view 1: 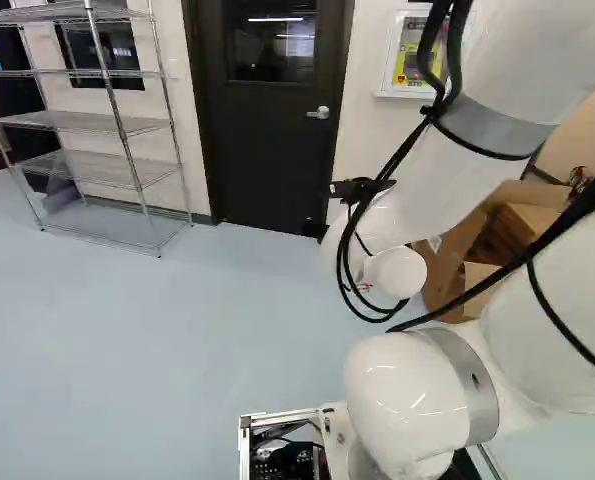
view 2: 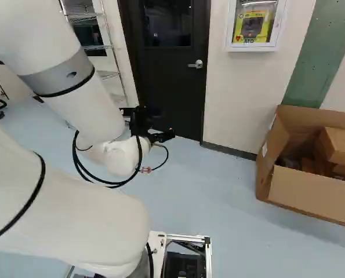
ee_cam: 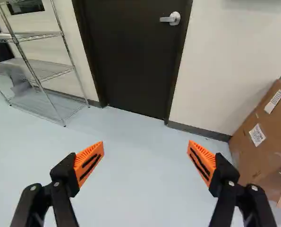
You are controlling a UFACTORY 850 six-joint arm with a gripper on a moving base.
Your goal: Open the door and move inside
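Observation:
The black gripper shows beyond the arm's wrist in the right base view, in front of the lower part of the dark door. In the wrist view the gripper stands open, its orange pads wide apart with only floor seen between them. Ahead of it the door is closed in its dark frame. A silver lever handle sits near the door's edge on the cardboard box's side, well beyond the fingers. The same handle and the door's window appear in the left base view.
A wire shelf rack stands beside the door at the left of the left base view. Across the doorway, a wall cabinet holds a yellow device. An open cardboard box lies on the floor by the wall.

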